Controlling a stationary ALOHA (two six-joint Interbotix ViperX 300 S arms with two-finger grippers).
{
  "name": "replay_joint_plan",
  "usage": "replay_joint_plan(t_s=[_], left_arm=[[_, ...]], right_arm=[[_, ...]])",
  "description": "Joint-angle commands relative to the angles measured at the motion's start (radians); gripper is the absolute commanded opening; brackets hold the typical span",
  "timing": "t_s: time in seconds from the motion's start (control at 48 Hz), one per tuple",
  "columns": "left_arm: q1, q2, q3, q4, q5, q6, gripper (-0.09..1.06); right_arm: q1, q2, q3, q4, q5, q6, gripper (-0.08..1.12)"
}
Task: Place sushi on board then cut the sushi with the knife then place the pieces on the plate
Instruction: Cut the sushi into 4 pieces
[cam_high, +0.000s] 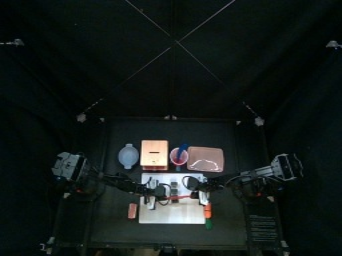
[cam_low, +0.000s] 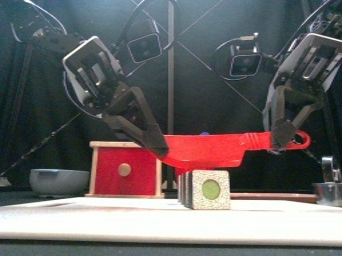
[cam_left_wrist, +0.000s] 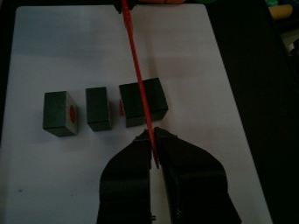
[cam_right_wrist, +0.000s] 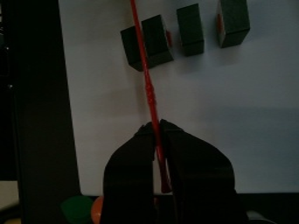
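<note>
A red toy knife (cam_low: 207, 152) hangs level over the white cutting board (cam_low: 80, 215), held at both ends. My left gripper (cam_low: 158, 147) is shut on one end and my right gripper (cam_low: 278, 140) is shut on the handle end. Right under the blade stands a dark green sushi block (cam_low: 205, 188). In the left wrist view the knife (cam_left_wrist: 138, 79) crosses the largest block (cam_left_wrist: 146, 101), with two cut pieces (cam_left_wrist: 100, 108) (cam_left_wrist: 59, 112) standing apart beside it. In the right wrist view the blade (cam_right_wrist: 146, 70) runs over the same block (cam_right_wrist: 146, 45).
Behind the board stand the wooden box (cam_low: 124, 170) with its red drawer front, the blue-grey bowl (cam_low: 56, 181) and the pink tray (cam_high: 206, 157). The metal cutter (cam_low: 329, 185) sits at the right. Small toy foods (cam_high: 134, 210) (cam_high: 207, 213) lie at the board's two sides.
</note>
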Motion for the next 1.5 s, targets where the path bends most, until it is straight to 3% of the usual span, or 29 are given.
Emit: replay_joint_plan(t_s=[0.021,0.562,0.938,1.5], left_arm=[[-0.020,-0.006,-0.023,0.002,-0.008,0.003,0.42],[-0.020,0.011,-0.020,-0.002,-0.008,0.000,0.42],[-0.020,0.049,-0.014,-0.055,-0.005,0.003,0.42],[-0.031,0.072,-0.012,-0.080,0.003,0.003,0.42]], right_arm=[[-0.006,-0.008,-0.011,0.002,-0.006,0.005,0.32],[-0.003,0.015,-0.012,0.006,-0.008,0.005,0.32],[0.026,0.077,-0.023,0.029,-0.023,0.003,0.32],[0.055,0.132,-0.049,0.048,-0.025,0.005,0.32]])
